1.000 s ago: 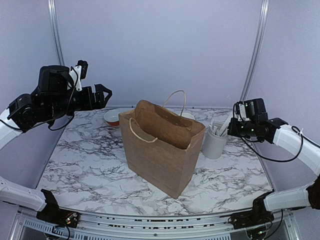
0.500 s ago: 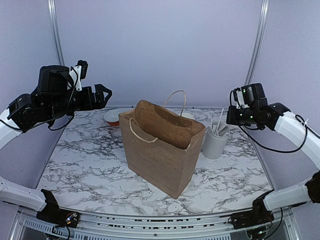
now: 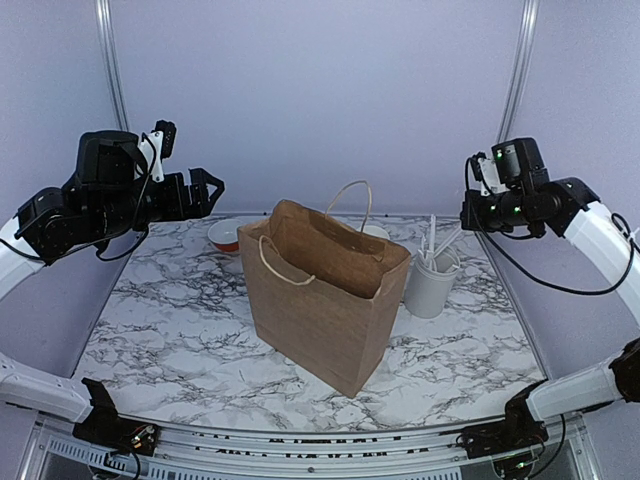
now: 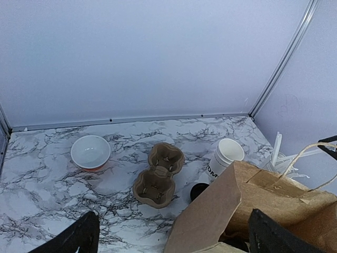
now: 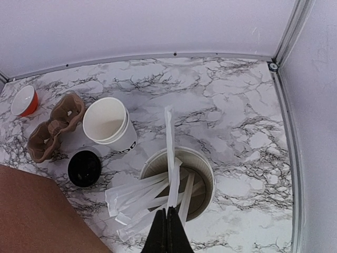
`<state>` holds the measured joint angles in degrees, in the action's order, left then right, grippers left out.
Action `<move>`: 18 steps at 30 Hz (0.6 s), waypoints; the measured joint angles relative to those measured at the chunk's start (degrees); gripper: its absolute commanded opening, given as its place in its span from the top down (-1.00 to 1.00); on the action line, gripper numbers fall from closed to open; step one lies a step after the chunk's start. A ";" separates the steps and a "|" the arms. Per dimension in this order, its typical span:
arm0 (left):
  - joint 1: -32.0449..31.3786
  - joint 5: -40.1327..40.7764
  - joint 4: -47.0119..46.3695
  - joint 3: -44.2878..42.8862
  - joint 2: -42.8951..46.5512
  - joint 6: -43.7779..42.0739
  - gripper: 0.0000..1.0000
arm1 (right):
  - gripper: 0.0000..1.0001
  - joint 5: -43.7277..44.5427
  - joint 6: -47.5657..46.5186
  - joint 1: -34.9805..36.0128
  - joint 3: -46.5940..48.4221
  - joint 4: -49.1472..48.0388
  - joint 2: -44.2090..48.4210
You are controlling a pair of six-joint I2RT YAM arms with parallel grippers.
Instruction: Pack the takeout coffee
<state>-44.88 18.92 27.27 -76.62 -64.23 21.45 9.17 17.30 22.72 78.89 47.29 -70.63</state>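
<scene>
The takeout coffee shows only its round black lid (image 5: 84, 168), standing beside the bag's back edge; the left wrist view also shows the lid (image 4: 199, 191). In the top view the brown paper bag (image 3: 320, 300) hides it. My right gripper (image 5: 168, 212) is shut on a long white wrapped utensil (image 5: 169, 153) above the white utensil cylinder (image 5: 202, 176). In the top view the right gripper (image 3: 467, 220) is high at the right. My left gripper (image 3: 205, 190) is open and empty, high at the back left, its fingers (image 4: 79, 237) wide apart.
The lidless white cups (image 5: 108, 124) stand next to the coffee. A brown pulp cup carrier (image 4: 158, 176) and a white-and-orange bowl (image 4: 90, 152) lie at the back. The open bag stands mid-table on the marble top (image 3: 170, 330). Walls close the back and sides.
My right gripper has risen up and to the right, drawing the wrapped utensil up out of the cylinder. The left arm has not moved.
</scene>
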 measured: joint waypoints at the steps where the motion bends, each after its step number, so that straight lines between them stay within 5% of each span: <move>1: 0.00 -0.02 0.00 0.00 0.00 0.00 -0.98 | 1.00 -0.02 -0.22 0.00 0.70 0.83 0.00; 11: 0.00 -0.46 0.00 0.00 0.00 0.00 -0.98 | 1.00 1.31 -1.79 0.09 5.60 8.57 -0.09; 18: 0.00 -0.85 -0.02 -0.02 -0.02 0.00 -0.98 | 1.00 1.66 -3.54 0.17 18.34 11.80 -0.98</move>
<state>-44.88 18.06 27.24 -76.64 -64.25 21.45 10.83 13.76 22.90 97.23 59.09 -71.61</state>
